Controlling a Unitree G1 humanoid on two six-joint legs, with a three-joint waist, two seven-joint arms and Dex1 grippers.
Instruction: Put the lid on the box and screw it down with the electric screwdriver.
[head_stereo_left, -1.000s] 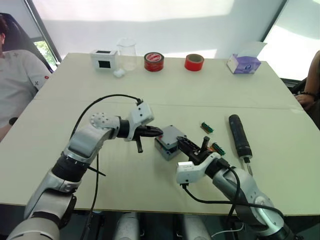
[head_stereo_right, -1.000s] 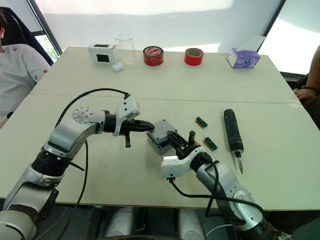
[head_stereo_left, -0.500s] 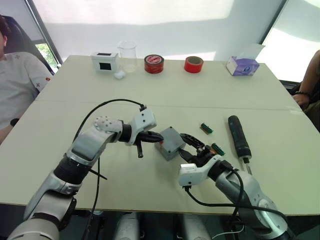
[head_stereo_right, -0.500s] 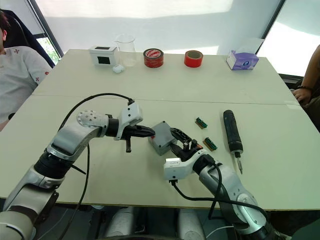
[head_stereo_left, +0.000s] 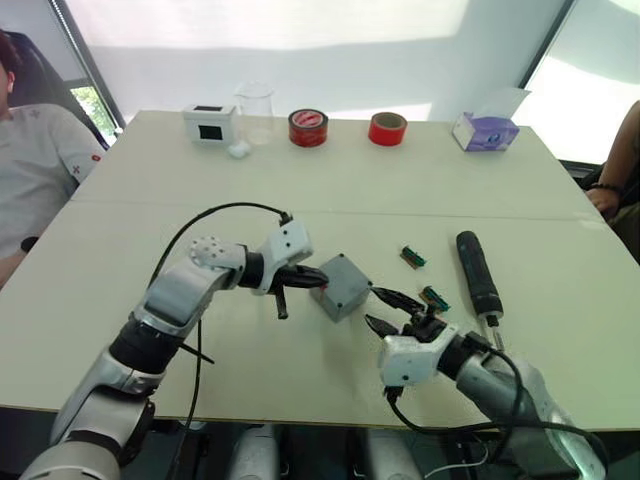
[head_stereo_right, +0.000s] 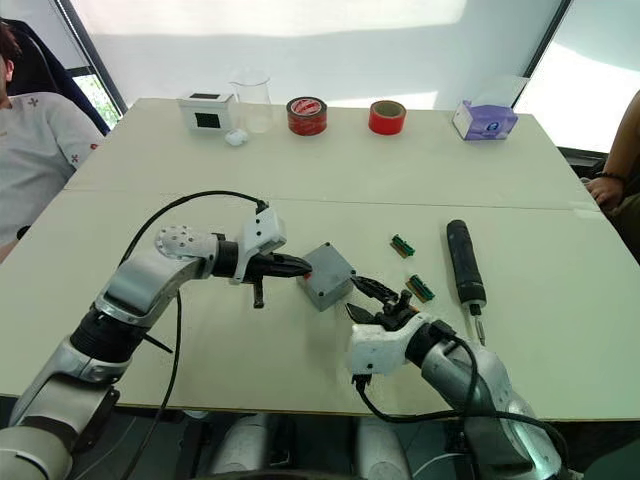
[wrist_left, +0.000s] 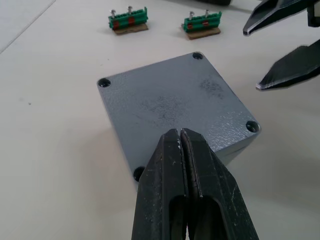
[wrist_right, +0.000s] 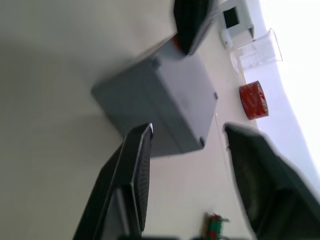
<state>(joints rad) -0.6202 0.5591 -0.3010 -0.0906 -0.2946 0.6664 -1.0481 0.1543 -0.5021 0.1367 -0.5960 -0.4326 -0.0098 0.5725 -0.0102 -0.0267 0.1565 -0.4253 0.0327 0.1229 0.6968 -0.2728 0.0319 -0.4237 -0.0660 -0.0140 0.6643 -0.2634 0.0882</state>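
The lid (wrist_left: 175, 102) sits on the box (head_stereo_left: 342, 287), the two forming one grey block near the middle of the tabletop (head_stereo_left: 330, 190), with a screw hole at each corner of the top face. A red mark shows on the block's side facing the left pincer (head_stereo_left: 318, 278). That pincer has its two black fingers pressed together with nothing between them, their tips at the block's left edge; whether they touch it cannot be told. The right pincer (head_stereo_left: 392, 309) stands just beside the block on its right, fingers spread apart and empty, clear of the grey surface. Two small green terminal blocks (head_stereo_left: 414, 257) lie beyond it, and the electric screwdriver (head_stereo_left: 477, 271) lies flat farther right, well apart from both pincers. Along the far edge stand a white box with a black screen (head_stereo_left: 209, 121), a clear beaker (head_stereo_left: 254, 108), two red tape rolls (head_stereo_left: 308, 126) and a tissue box (head_stereo_left: 487, 129).
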